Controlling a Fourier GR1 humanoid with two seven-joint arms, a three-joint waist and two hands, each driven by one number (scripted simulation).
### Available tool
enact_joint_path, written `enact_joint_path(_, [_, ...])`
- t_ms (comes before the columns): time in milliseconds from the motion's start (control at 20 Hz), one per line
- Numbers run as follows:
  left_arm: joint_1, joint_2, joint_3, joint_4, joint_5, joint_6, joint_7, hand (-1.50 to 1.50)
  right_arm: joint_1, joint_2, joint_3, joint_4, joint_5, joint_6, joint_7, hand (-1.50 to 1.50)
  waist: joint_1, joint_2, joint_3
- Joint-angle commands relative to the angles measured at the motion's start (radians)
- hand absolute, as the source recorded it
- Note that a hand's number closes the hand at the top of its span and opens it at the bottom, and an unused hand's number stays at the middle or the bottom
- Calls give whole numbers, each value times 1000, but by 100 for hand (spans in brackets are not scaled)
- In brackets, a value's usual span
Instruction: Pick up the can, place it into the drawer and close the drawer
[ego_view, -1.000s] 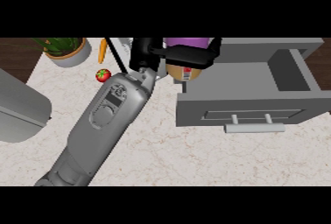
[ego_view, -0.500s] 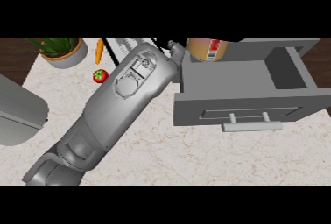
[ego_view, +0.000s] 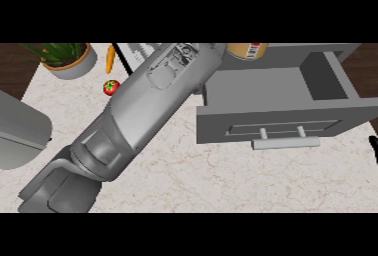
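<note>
The placing step is underway: the tan labelled cylindrical can (ego_view: 247, 50) sits over the open grey drawer (ego_view: 275, 95) at its far edge, the hand carrying it is out of sight so its fingers cannot be judged, and next the can needs lowering and releasing inside.

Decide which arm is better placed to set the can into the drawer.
Left: the left forearm reaches to the can at the open drawer's back; the right gripper sits at the right edge, far away.

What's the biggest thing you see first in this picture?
A big grey robot arm stretches slantwise from the bottom left up to the top middle. To its right sits an open grey drawer, with a tan can at its back edge. A small red tomato lies left of the arm.
</note>
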Motion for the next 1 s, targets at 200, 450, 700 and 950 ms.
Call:
enact_joint_path(200, [-7,0,-97,117,136,11,-78,150,-2,14,28,-24,4,-13,23,-150,-25,4,0])
enact_joint_path(450, [-58,0,-165,184,159,26,-92,150,-59,-19,2,35,3,-6,23,-150,-37,8,1])
enact_joint_path(700, [-29,0,-197,227,186,46,-168,150,-78,-5,19,45,11,-17,21,-150,-42,12,1])
enact_joint_path(950, [-37,0,-242,263,212,72,-167,150,-173,-39,8,64,24,-41,66,-150,-47,16,1])
